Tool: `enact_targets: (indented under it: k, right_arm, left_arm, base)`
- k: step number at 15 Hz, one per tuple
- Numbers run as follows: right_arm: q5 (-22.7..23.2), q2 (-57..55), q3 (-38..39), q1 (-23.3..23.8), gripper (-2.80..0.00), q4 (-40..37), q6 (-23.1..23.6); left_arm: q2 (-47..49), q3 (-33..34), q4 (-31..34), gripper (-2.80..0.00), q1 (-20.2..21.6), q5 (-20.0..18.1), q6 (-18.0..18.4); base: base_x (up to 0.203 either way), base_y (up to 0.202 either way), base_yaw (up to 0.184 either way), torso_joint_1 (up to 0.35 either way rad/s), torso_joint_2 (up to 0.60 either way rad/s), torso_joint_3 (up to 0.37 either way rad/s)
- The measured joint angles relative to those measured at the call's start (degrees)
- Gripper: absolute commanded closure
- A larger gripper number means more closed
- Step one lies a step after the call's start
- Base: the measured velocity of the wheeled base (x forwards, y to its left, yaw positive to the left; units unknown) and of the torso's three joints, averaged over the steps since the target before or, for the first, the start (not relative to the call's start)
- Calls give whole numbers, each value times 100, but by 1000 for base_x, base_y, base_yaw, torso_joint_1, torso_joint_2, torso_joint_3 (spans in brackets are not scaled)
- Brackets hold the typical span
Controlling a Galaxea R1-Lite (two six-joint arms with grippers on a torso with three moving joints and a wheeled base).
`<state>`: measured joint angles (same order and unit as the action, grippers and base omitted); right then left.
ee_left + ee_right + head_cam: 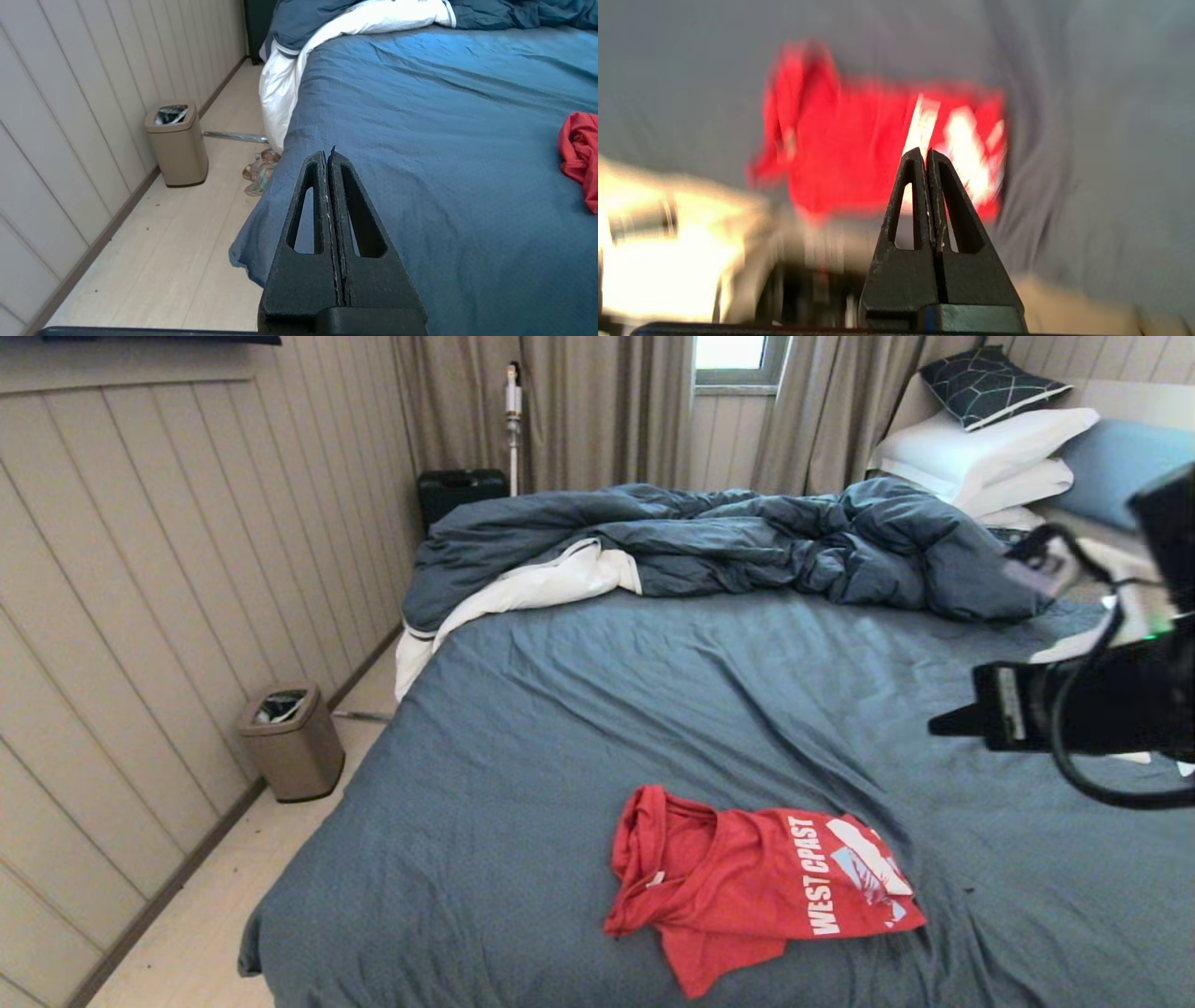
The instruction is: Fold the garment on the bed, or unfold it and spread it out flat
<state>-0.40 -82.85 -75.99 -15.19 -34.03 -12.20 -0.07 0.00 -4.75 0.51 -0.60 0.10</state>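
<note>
The garment, a red T-shirt with white "WEST COAST" lettering, lies crumpled and partly folded over itself near the front of the bed. My right gripper hangs in the air over the bed's right side, above and to the right of the shirt, pointing left. In the right wrist view the right gripper is shut and empty, with the garment below it. My left gripper is shut and empty over the bed's front left corner. The garment's edge lies well to its right.
A rumpled dark blue duvet with white lining lies across the far end, below white pillows. A tan bin stands on the floor by the panelled wall, left of the bed. A small object lies on the floor by the bed's edge.
</note>
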Motion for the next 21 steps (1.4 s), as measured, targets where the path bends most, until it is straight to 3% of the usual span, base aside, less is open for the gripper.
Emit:
enact_targets:
  k: [2,5,6,13,21]
  right_arm:
    - [-263,-718,-430,-557,0,-569,-37]
    - [-368,-1501,-848,-1110,0,-665,-52]
    - [-373,-1699,-944,-1239,-280,-670,-59]
    - [-392,-2625,-1351,-1936,-280,-670,-69]
    - [-817,-3855,-2200,-2348,-280,-659,-273]
  left_arm:
    - [0,0,-2,0,0,-2,0]
    - [0,0,-2,0,0,0,0]
    - [0,0,-2,0,0,1,0]
    - [0,0,-4,0,0,2,0]
    - [0,0,-2,0,0,5,1]
  base:
    - [0,0,0,0,0,0]
    - [0,0,0,0,0,0]
    - [0,0,0,0,0,0]
    - [0,0,0,0,0,0]
    - [0,0,0,0,0,0]
